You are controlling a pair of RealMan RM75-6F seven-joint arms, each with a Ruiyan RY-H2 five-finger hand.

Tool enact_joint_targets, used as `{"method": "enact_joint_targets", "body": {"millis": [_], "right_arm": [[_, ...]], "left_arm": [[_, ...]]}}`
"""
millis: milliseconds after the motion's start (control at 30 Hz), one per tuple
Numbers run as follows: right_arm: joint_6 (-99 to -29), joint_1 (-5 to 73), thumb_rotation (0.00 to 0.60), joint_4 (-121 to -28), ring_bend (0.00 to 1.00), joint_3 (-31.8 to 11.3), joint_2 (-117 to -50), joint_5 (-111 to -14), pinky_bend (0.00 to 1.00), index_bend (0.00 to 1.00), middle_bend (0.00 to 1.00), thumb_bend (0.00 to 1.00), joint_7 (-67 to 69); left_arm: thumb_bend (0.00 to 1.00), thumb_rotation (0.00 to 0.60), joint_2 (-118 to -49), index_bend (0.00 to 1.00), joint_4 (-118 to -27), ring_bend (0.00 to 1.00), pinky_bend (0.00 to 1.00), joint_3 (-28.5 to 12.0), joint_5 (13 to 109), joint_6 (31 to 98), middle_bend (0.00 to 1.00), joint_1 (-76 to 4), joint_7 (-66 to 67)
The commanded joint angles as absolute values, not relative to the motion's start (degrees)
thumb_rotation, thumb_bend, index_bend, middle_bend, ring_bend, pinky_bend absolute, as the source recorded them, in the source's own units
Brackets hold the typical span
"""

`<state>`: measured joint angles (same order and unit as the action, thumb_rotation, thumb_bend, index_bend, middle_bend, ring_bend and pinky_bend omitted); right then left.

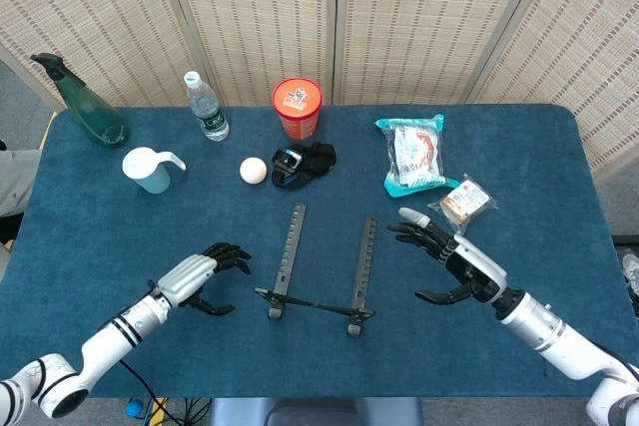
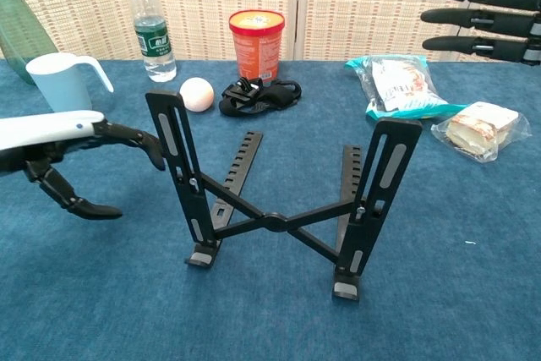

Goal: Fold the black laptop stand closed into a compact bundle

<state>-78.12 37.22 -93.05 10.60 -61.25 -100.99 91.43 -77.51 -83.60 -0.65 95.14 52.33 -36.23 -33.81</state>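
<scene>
The black laptop stand (image 1: 321, 281) (image 2: 279, 200) stands unfolded in the middle of the blue table, its two upright legs joined by a crossed brace and two notched arms lying flat behind. My left hand (image 1: 200, 274) (image 2: 63, 154) hovers just left of the stand's left upright, fingers apart and curved, holding nothing. To the right of the stand, my right hand (image 1: 451, 263) is raised with its fingers spread, clear of the right upright. Only its fingers (image 2: 473, 16) show at the chest view's top right.
Along the back stand a green spray bottle (image 1: 88, 107), water bottle (image 1: 206, 107), pale blue cup (image 1: 150, 169), white ball (image 1: 254, 170), orange tub (image 1: 298, 107) and black strap bundle (image 1: 306, 163). Snack packets (image 1: 413, 155) (image 1: 464, 202) lie right of the stand.
</scene>
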Motion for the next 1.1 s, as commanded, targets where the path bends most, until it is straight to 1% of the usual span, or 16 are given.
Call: {"method": "enact_joint_targets", "body": {"millis": [33,467,1100], "right_arm": [[-77.86,36.97,0.600,-92.85,0.06,10.51,-61.42,-101.13,0.10,0.00,0.14,0.15,91.71],[-77.27,35.57,0.600,-91.63,0.06,10.10,-61.92,-101.16,0.10,0.00,0.14,0.15,92.78],[-76.52,34.55,0.600,-90.53,0.06,9.18,-62.48,-101.12,0.10,0.00,0.14,0.15,93.74]], "left_arm": [[0.19,0.600,-79.17,0.29,-82.64,0.06,0.00,0.22,95.59,51.47,0.14,-37.66,-36.43],[0.19,0.600,-82.11,0.29,-80.70,0.06,0.00,2.19,95.59,50.77,0.14,-40.75,-40.96],[0.19,0.600,-82.77,0.29,-80.62,0.06,0.00,4.56,94.61,50.95,0.14,-42.21,-42.57]]}}
